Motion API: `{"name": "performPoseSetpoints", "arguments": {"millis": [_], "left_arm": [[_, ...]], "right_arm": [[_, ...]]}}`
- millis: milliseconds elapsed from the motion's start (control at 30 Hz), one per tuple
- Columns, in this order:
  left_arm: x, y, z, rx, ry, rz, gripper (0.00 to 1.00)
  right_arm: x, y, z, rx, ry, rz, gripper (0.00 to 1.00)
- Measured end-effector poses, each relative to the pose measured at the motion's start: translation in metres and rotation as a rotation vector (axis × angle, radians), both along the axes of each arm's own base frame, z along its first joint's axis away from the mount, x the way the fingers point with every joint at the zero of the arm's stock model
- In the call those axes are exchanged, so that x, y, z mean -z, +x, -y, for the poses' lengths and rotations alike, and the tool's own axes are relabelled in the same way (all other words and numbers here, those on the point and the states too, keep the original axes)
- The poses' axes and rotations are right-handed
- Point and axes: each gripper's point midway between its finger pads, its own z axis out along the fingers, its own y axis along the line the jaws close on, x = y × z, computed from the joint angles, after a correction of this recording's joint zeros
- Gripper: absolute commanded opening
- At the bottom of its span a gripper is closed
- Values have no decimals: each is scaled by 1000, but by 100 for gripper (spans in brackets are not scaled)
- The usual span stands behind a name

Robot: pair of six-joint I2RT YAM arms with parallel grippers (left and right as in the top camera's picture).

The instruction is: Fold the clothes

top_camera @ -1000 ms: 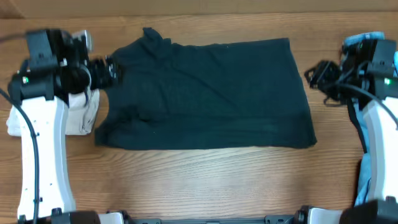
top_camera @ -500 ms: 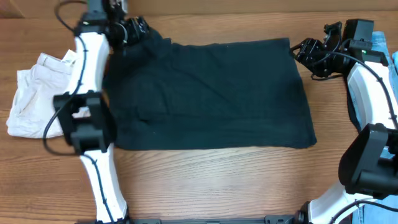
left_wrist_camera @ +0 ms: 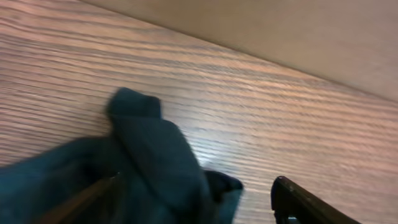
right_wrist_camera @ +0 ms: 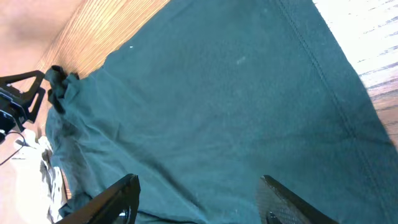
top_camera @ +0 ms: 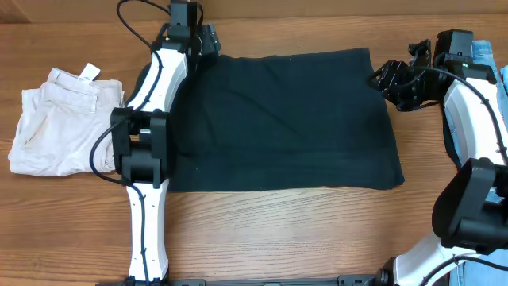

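Note:
The clothes, a very dark T-shirt (top_camera: 278,119), lie spread flat across the middle of the table, with no lettering showing. My left gripper (top_camera: 210,40) is at the shirt's far left corner. In the left wrist view its jaws (left_wrist_camera: 198,180) stand open around a bunched fold of the shirt (left_wrist_camera: 155,155), and the right finger (left_wrist_camera: 298,202) is apart from the cloth. My right gripper (top_camera: 379,78) hovers at the shirt's far right corner. In the right wrist view it is open (right_wrist_camera: 199,178) well above the flat fabric (right_wrist_camera: 217,93), holding nothing.
Folded beige shorts (top_camera: 59,119) with a white tag lie at the left. Light blue denim (top_camera: 484,49) shows at the right edge behind the right arm. My left arm (top_camera: 147,143) stretches over the shirt's left side. Bare wood (top_camera: 278,230) runs along the front.
My left arm swung from over the shorts up to the shirt's far left corner, and its jaws narrowed slightly. My right gripper moved in to the far right corner. The shirt lies as before.

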Motion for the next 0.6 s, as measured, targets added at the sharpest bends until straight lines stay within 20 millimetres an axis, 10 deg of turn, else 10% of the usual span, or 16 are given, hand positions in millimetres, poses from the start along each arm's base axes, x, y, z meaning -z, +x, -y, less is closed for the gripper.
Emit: {"name": "performPoseSetpoints", "arguments": {"millis": [267, 500, 600], "left_arm": [[18, 10, -15, -85, 5, 21, 61], [35, 12, -12, -104, -34, 14, 4], [34, 14, -12, -100, -56, 13, 4]], "right_arm": [[3, -3, 0, -3, 0, -11, 55], [15, -12, -2, -3, 9, -51, 53], [15, -12, -2, -3, 8, -50, 52]]}}
